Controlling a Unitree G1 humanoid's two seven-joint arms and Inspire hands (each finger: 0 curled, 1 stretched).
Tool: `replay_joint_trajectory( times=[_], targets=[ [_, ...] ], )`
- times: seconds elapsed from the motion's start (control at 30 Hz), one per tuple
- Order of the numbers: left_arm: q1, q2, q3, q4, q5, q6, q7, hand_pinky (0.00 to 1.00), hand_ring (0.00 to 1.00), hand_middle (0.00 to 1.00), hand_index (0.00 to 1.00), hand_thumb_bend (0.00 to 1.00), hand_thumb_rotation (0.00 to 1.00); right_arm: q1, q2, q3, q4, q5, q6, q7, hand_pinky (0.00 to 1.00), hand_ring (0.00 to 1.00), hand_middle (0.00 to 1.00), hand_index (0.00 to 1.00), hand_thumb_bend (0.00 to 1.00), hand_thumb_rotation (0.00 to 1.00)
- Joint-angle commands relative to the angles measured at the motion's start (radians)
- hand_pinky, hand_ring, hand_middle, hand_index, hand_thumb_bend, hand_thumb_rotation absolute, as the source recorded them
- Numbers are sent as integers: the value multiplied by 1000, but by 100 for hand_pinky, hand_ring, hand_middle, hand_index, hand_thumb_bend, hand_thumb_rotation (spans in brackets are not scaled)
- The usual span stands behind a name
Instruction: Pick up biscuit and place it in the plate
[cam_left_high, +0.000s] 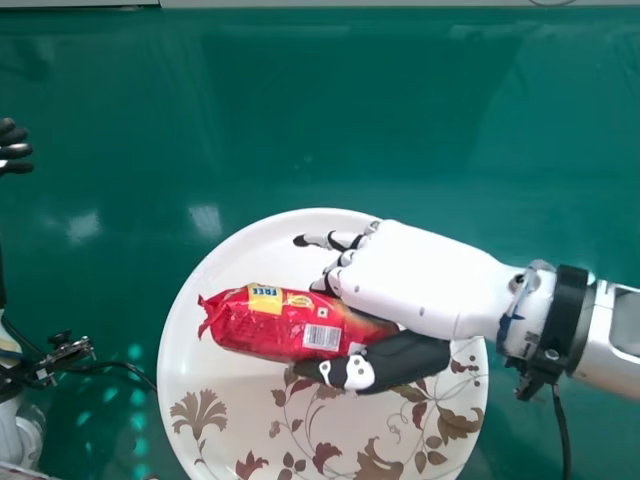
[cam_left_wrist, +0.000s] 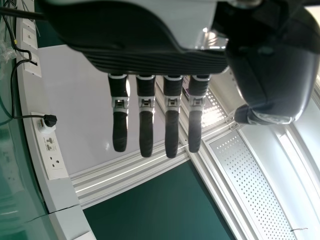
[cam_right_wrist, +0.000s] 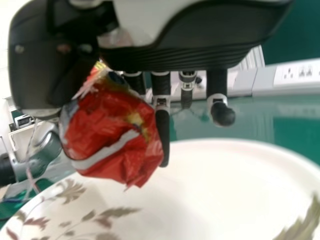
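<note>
the right hand (cam_left_high: 425, 285) has the biscuit (cam_left_high: 270, 322) pinched between its thumb and fingers, the thumb along the side nearer the robot and the fingers at the far side. it is partly closed, with one finger reaching out past the wrapper, free of it. the biscuit is a red packet with a yellow patch and a white barcode label, lying roughly sideways, its crimped end toward the robot's left and its other end under the palm. it is over the plate (cam_left_high: 235, 265), within the rim; whether its underside touches the plate i cannot tell. the plate is white and round, with brown leaves and flowers, and sits on the green table (cam_left_high: 110, 120). in the right wrist view the right hand (cam_right_wrist: 200, 35) has the creased end of the wrapper between thumb and fingers, with the plate below and a socket strip (cam_right_wrist: 295, 77) beyond the table. the left hand (cam_left_high: 14, 152) is at the left edge of the head view, well apart from the plate; in the left wrist view its fingers (cam_left_wrist: 146, 132) are straight and spread slightly, holding nothing.
</note>
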Motion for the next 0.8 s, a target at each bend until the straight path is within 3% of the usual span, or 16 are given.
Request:
replay_joint_trajectory(
  times=[0.0,0.4,0.57,0.6,0.63,0.7,0.77],
  targets=[
    [12,0,7,-15,0,2,-1,54,62,67,69,44,65,22,13,15,-19,-4,6,13,6,42,47,49,51,0],
    [20,-9,10,-42,-3,31,1,54,62,67,69,44,65,8,47,44,7,4,23,52,8,40,44,49,51,0],
    [16,-9,10,-50,6,44,3,54,62,67,69,44,66,-8,45,35,31,58,7,72,19,38,45,54,51,0],
    [15,-9,9,-48,2,44,1,54,62,67,69,43,66,-14,38,33,33,72,9,85,27,43,52,51,51,7],
    [13,-9,8,-47,-2,44,0,54,62,67,69,44,66,-21,30,32,33,82,15,100,39,56,65,64,65,22],
    [11,-8,7,-44,-7,42,-2,54,63,67,69,45,66,-30,20,27,33,96,24,123,64,81,88,86,83,47],
    [11,-8,7,-43,-5,41,-1,55,63,67,69,46,66,-35,16,21,36,100,19,132,75,92,97,95,92,56]
  ],
)
